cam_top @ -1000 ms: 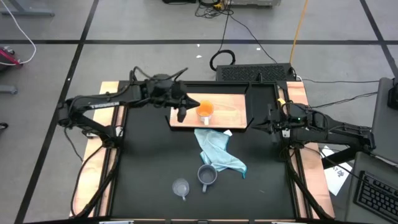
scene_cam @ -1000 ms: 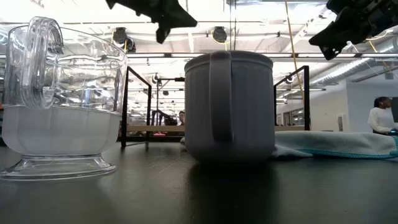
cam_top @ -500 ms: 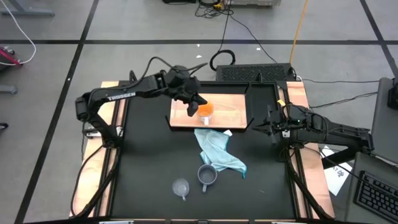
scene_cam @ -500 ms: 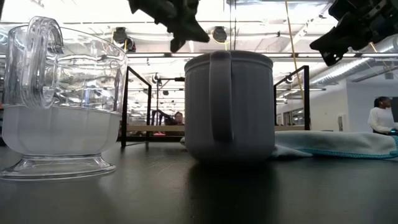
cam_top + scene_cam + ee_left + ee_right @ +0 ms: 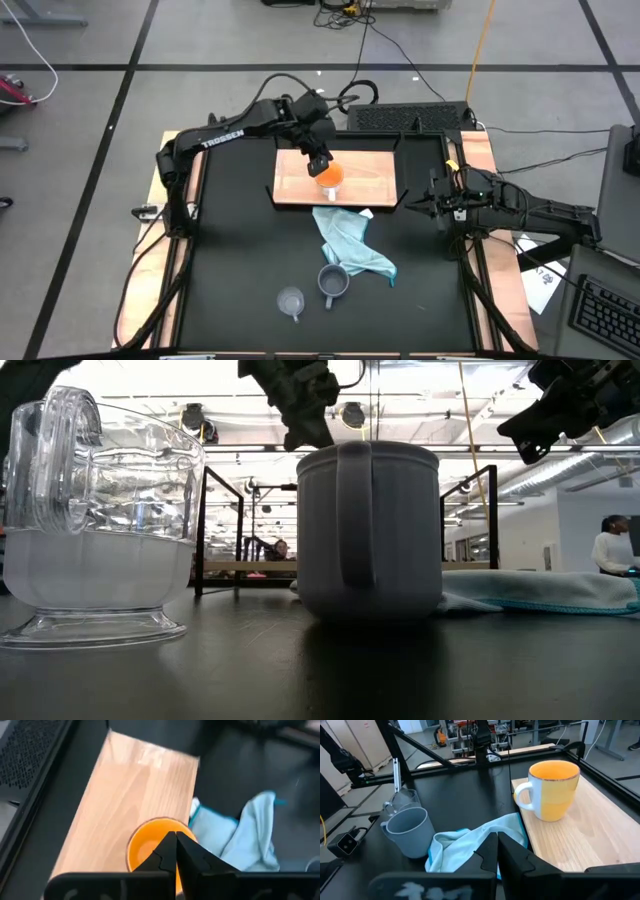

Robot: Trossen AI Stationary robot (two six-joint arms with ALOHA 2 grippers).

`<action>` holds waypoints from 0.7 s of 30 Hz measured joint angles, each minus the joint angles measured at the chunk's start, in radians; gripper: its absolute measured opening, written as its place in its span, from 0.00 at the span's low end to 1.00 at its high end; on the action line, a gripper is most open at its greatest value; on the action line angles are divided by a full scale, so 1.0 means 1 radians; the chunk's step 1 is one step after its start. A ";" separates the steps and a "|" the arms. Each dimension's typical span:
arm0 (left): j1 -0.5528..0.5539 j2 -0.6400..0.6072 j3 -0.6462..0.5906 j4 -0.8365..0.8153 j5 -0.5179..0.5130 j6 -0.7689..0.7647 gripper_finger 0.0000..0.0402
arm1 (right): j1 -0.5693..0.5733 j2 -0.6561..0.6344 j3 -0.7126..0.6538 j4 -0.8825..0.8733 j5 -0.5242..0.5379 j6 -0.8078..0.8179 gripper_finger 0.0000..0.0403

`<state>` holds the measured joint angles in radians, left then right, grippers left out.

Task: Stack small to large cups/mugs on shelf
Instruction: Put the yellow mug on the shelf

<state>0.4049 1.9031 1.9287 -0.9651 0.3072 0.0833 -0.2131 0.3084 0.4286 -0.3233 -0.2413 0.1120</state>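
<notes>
Orange mug [image 5: 331, 176] on shelf [image 5: 375, 182]. Grey mug [image 5: 333, 283] and glass cup [image 5: 291, 301] on tabletop [image 5: 230, 260], unstacked: most of the task remains. Left end effector [image 5: 319, 164] pressed together over orange mug. Right end effector [image 5: 437, 204] pressed together, parked beside the shelf.

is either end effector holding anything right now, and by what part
Nothing is held. The left end effector hovers shut above the orange mug; the right end effector waits shut beside the shelf.
</notes>
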 joint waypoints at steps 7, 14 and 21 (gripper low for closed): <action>-0.009 0.052 0.079 -0.083 -0.072 0.111 0.19 | 0.000 0.000 0.000 -0.007 0.000 0.000 0.00; 0.006 0.080 0.076 -0.088 -0.105 0.146 0.39 | 0.000 0.000 0.000 -0.011 -0.001 -0.003 0.00; 0.025 0.111 0.076 -0.073 -0.117 0.151 0.56 | 0.000 0.001 0.000 -0.020 0.000 -0.003 0.00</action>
<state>0.4300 2.0145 2.0051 -1.0378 0.1898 0.2345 -0.2134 0.3092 0.4286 -0.3429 -0.2417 0.1086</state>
